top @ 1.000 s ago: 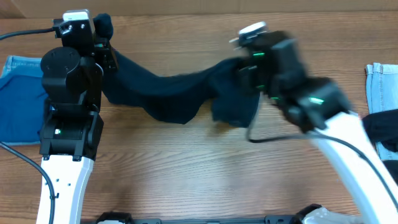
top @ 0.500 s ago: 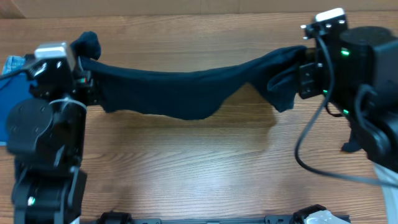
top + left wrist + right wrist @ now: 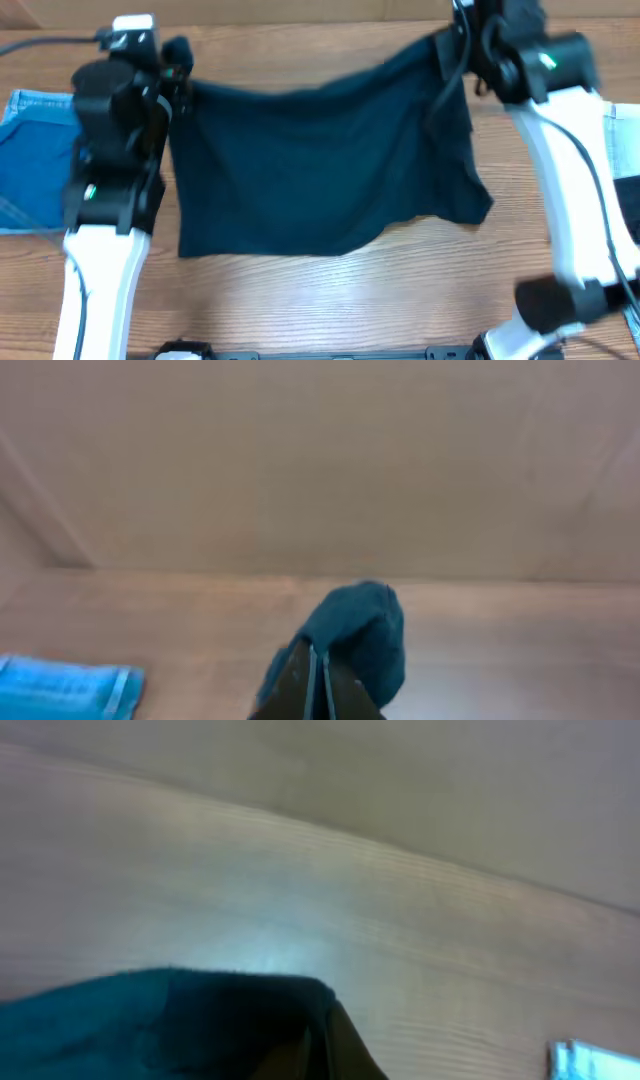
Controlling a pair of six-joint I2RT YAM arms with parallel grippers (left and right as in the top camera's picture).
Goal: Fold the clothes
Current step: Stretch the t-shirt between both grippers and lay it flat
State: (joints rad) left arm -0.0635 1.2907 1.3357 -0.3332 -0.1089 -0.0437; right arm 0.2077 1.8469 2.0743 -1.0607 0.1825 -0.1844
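Now that the arms are drawn well apart along the far side of the table, the dark navy garment is spread as one broad sheet, its top edge stretched from far left to far right and its body falling toward the near side. The left gripper is seen clamped tight on the far left corner, a small bunch of cloth standing above its closed fingers in the left wrist view. The right gripper is likewise closed on the far right corner, and dark fabric is seen pinched at its tips in the right wrist view. Whether the lower hem rests on the wood or hangs just clear of it cannot be told. Half a second earlier the same garment was strung as a narrow, sagging band between the two grips, and a second earlier it was still bunched, with the grippers much closer together. The cloth is therefore judged to have been shaken out and opened, which is the flattening needed before any fold can be made. A loose flap is left drooping at the near right, so the sheet is not yet square. A blue denim piece is left at the left edge, and a pale denim piece at the right.
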